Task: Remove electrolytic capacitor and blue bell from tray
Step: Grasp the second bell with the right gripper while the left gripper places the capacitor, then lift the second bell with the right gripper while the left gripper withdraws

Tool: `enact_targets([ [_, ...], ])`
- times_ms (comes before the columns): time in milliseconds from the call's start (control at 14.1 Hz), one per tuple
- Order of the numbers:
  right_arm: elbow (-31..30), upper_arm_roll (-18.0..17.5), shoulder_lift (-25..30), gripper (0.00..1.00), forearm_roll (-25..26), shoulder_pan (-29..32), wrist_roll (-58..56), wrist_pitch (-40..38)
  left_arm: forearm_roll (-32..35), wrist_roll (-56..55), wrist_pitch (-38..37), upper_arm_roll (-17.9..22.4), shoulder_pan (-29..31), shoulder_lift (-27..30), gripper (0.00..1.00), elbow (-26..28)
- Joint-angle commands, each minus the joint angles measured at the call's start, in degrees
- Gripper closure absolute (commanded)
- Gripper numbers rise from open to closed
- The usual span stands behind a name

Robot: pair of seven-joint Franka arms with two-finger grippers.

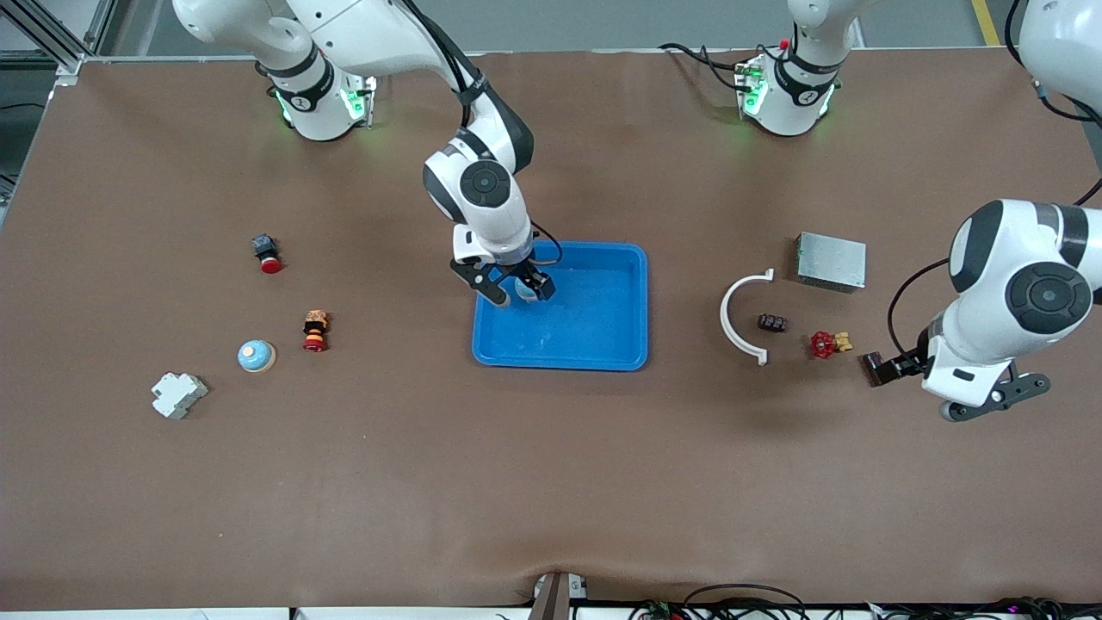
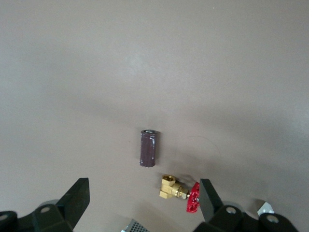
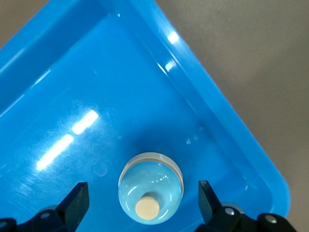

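Note:
A light blue bell [image 3: 150,187] with a cream button sits in the blue tray [image 1: 603,344], between the open fingers of my right gripper [image 1: 516,291]; the fingers stand apart from it in the right wrist view [image 3: 143,202]. A dark brown capacitor [image 1: 771,323] lies on the table toward the left arm's end, also seen in the left wrist view [image 2: 148,148]. My left gripper [image 1: 878,368] is open and empty over the table beside a red-handled brass valve [image 1: 828,344]. In the left wrist view [image 2: 143,200] the capacitor lies ahead of the fingers.
A white curved bracket [image 1: 740,319] and a grey metal box [image 1: 831,261] lie near the capacitor. Toward the right arm's end lie a second blue bell [image 1: 256,355], a red push button [image 1: 267,252], an orange-red part [image 1: 315,331] and a white block [image 1: 178,394].

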State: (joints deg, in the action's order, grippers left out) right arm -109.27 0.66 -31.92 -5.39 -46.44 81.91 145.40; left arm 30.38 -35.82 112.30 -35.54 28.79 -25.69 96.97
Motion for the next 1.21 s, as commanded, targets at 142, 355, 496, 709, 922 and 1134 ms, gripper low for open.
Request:
enact_targets([
  [142,0.54,1.01,-3.06,0.00,1.00,-1.37,1.68,2.87,-3.47,1.89,-4.71,-2.77,0.47,4.85,0.00,-0.72],
  [355,0.55,1.01,-3.50,0.00,1.26,-1.55,1.76,2.88,-6.56,4.17,-7.79,-4.09,0.47,5.21,0.00,-3.88],
  [496,0.63,1.01,-3.50,0.00,1.26,-1.55,1.76,2.88,-8.84,4.44,-10.07,-4.54,0.47,5.21,0.00,-6.78],
  [709,0.63,1.01,-3.50,0.00,1.26,-1.63,1.76,2.96,-9.38,5.84,-16.04,-4.71,0.47,5.73,0.00,-11.52],
  [922,0.63,1.01,-3.68,0.00,1.26,-1.99,1.85,2.96,-9.55,6.82,-21.33,-4.71,0.56,5.65,0.00,-15.67],
  [1134,0.72,1.01,-3.76,0.44,1.52,-2.33,1.85,3.05,-9.55,6.82,-23.00,-5.76,0.39,6.61,0.00,-16.55],
])
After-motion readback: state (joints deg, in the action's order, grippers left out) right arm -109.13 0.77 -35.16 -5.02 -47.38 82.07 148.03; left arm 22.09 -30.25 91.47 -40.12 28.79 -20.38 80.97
